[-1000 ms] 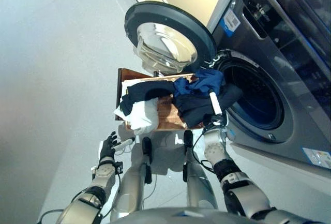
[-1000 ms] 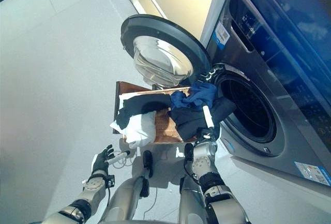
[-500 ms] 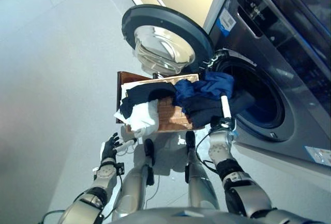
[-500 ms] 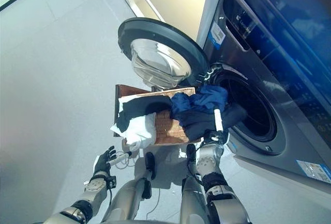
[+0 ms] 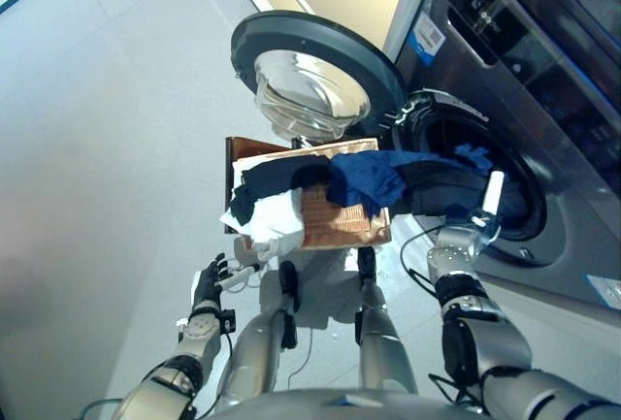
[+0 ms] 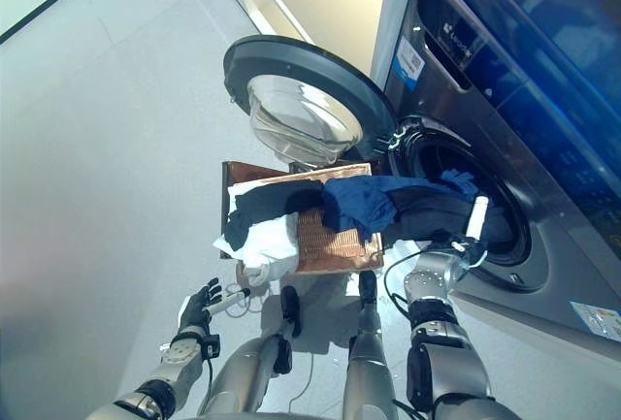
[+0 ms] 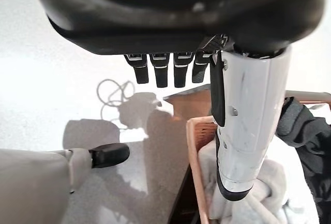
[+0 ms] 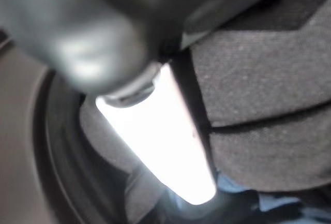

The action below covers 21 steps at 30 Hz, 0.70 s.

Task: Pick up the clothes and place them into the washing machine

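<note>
Dark clothes (image 5: pixel 427 185) stretch from basket (image 5: pixel 335 231) into washing machine (image 5: pixel 543 129).

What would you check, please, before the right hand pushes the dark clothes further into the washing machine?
1. Door swung fully open, clear of the opening: ok.
2. Right hand at the drum opening with the dark clothes: ok.
3. Right hand's hold on the cloth: ok; its fingers are closed on the fabric in the right wrist view.
4. Clothes fully inside the drum: not ok; the blue garment and the dark cloth trail back over the basket.
5. White garment loaded: not ok; it lies in the basket.
6. Left hand out of the way: ok, open and low beside the basket.
</note>
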Tool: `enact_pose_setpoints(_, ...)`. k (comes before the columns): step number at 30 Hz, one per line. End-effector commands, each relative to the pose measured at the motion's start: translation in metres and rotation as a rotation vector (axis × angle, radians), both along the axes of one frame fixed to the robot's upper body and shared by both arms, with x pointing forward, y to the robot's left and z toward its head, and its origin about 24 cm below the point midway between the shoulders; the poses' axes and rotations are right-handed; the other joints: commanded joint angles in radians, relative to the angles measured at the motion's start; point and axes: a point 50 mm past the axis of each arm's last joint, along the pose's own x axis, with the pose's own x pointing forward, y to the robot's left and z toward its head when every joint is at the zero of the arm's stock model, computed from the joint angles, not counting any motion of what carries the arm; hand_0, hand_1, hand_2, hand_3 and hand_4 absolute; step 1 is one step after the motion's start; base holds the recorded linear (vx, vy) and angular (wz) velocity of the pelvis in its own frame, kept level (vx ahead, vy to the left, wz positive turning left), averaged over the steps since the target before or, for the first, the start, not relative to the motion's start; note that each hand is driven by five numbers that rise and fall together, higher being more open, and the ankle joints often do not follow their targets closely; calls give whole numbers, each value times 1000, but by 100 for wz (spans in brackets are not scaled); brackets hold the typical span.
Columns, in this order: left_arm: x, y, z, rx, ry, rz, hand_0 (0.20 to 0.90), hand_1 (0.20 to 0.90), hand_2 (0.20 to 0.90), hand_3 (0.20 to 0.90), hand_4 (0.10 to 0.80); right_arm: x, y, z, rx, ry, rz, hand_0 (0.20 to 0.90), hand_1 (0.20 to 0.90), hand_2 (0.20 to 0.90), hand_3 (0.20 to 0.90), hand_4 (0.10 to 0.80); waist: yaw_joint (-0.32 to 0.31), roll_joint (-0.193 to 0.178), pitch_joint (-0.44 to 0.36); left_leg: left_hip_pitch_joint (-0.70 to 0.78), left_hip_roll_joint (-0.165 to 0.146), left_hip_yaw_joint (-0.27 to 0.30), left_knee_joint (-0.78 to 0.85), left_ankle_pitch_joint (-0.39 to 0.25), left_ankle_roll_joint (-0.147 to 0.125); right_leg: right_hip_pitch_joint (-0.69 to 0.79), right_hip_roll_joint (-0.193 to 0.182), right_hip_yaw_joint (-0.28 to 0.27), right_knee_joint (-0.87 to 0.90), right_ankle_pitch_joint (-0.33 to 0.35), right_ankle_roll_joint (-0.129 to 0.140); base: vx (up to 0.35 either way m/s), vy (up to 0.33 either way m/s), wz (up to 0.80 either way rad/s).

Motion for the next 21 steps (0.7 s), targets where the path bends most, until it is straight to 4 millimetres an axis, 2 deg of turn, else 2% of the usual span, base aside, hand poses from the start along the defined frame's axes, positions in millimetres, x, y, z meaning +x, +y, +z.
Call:
enact_pose_setpoints(1, 3, 2, 2, 4, -35, 21, 900, 900, 900, 900, 800, 0, -80, 100, -251, -262, -256, 200, 200, 200, 200, 300, 9, 73, 25, 69, -6, -63, -141, 31, -53, 85, 52, -9, 103, -152, -15, 0, 0, 0)
enact_pose_setpoints(2, 2, 5, 3, 7, -38, 22, 900, 900, 900, 900, 800, -3, -95, 119, -293, -277, -290, 200, 200, 200, 200, 300, 10, 75, 25, 65, -7, -62, -140, 32, -54, 80, 52, -8, 103, -151, -15, 0, 0, 0)
enact_pose_setpoints(3, 3, 4, 3, 4, -40, 20, 900, 900, 900, 900, 800, -3, -96, 120, -296, -278, -291, 200, 200, 200, 200, 300, 11, 77, 26, 64, -7, -62, -139, 32, -54, 79, 52, -7, 104, -151, -15, 0, 0, 0)
enact_pose_setpoints(7, 3, 8, 4, 17, -46, 2, 900, 900, 900, 900, 800, -7, -123, 165, -375, -301, -338, 200, 200, 200, 200, 300, 22, 89, 30, 49, -9, -59, -129, 33, -58, 65, 52, -4, 110, -151, -17, -28, -22, -1)
enact_pose_setpoints(8, 2, 8, 4, 22, -49, -13, 900, 900, 900, 900, 800, -9, -132, 186, -402, -322, -361, 200, 200, 200, 200, 300, 29, 93, 33, 42, -10, -59, -124, 35, -60, 60, 51, -4, 113, -151, -17, -44, -45, -2)
enact_pose_setpoints(10, 3, 6, 5, 17, -54, -19, 900, 900, 900, 900, 800, -10, -137, 197, -412, -330, -370, 200, 200, 200, 200, 300, 32, 100, 35, 35, -10, -60, -121, 36, -61, 54, 52, -2, 116, -151, -18, -25, -32, 3)
enact_pose_setpoints(11, 3, 8, 5, 19, -56, -27, 900, 900, 900, 900, 800, -14, -145, 213, -416, -356, -399, 200, 200, 200, 200, 300, 37, 106, 34, 27, -10, -61, -121, 39, -64, 47, 51, -2, 118, -151, -20, -11, -15, 4)
enact_pose_setpoints(12, 3, 7, 5, 16, -58, -27, 900, 900, 900, 900, 800, -15, -145, 215, -417, -358, -400, 200, 200, 200, 200, 300, 37, 108, 35, 25, -10, -61, -120, 40, -64, 45, 51, -2, 119, -151, -20, 0, 0, 0)
enact_pose_setpoints(14, 1, 7, 4, 15, -52, -31, 900, 900, 900, 900, 800, -20, -153, 237, -424, -394, -429, 200, 200, 200, 200, 300, 44, 118, 31, 15, -12, -63, -122, 45, -66, 34, 53, 1, 124, -152, -21, 0, 0, 0)
enact_pose_setpoints(15, 2, 7, 4, 13, -53, -31, 900, 900, 900, 900, 800, -20, -154, 238, -425, -395, -430, 200, 200, 200, 200, 300, 44, 120, 31, 14, -12, -63, -122, 46, -66, 32, 53, 1, 124, -152, -21, 0, 0, 0)
enact_pose_setpoints(17, 0, 9, 3, 13, -47, -24, 900, 900, 900, 900, 800, -25, -158, 257, -437, -430, -448, 200, 200, 200, 200, 300, 49, 128, 27, 8, -14, -63, -129, 50, -69, 22, 53, 1, 127, -151, -21, 0, 0, 0)
enact_pose_setpoints(21, -1, 7, 3, 8, -45, -24, 900, 900, 900, 900, 800, -28, -160, 274, -450, -463, -461, 200, 200, 200, 200, 300, 53, 139, 24, 0, -15, -61, -136, 56, -72, 6, 54, 3, 132, -152, -22, 4, 0, 2)
